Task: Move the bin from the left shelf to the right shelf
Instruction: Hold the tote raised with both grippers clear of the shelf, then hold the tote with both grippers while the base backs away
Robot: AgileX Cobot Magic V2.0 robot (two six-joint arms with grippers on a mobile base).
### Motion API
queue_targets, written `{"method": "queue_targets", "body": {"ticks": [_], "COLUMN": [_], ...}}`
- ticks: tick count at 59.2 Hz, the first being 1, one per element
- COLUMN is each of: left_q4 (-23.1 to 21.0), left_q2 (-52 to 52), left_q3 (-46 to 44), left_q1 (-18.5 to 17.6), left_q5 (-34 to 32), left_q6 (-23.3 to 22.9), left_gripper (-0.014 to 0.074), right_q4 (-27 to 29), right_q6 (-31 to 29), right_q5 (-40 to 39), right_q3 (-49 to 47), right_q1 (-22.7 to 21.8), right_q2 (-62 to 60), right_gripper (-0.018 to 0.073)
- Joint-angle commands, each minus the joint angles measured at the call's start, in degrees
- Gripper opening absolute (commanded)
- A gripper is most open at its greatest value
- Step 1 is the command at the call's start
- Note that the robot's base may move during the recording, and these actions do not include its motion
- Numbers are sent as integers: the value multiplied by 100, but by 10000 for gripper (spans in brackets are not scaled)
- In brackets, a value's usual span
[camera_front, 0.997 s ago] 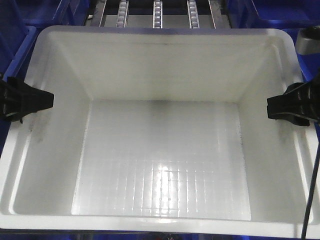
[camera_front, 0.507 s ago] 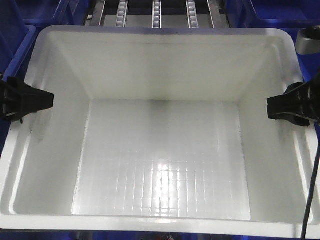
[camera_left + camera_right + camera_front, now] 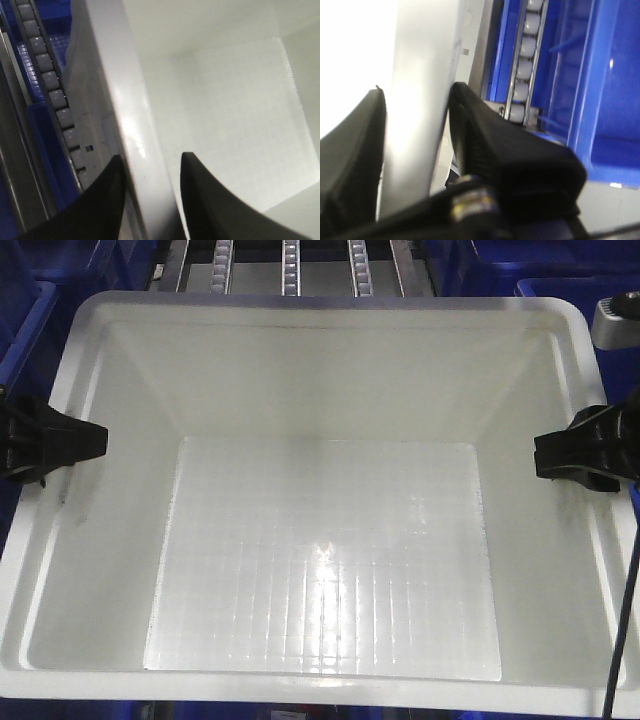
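— Where is the bin (image 3: 320,302)?
— It fills the front view. The roller shelf (image 3: 290,262) shows its rails beyond the far rim, and blue crates (image 3: 25,310) sit on both sides.
— And the end effectors?
— The left end effector (image 3: 88,440) is clamped on the bin's left rim. The right end effector (image 3: 548,455) is clamped on the right rim, one finger inside and one outside.

Front view: the three roller rails of the right shelf (image 3: 290,265), seen beyond the bin (image 3: 300,370), now sit further left in frame than 1.0 s ago (most of the shift came in the last half second). The bin's far rim reads the same width and height, and the grey shadow patch at the back of its floor has gone. The blue crate (image 3: 520,260) at upper right has also shifted left.
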Motion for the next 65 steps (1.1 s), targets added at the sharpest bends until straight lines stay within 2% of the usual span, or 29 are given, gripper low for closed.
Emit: {"method": "queue_targets", "body": {"ticks": [1, 65], "left_q4": [-661, -661], "left_q2": [-191, -191], "left_q3": [-279, -279], "left_q1": [-67, -67], "left_q5": [-277, -277], "left_q6": [239, 239], "left_gripper": [-4, -4], "right_q4": [454, 454], "right_q6": [-202, -202], "right_q5": [-654, -654], "right_q3": [-256, -256], "right_q1": [45, 45], "right_q2": [-169, -169], "right_gripper": [-4, -4]}}
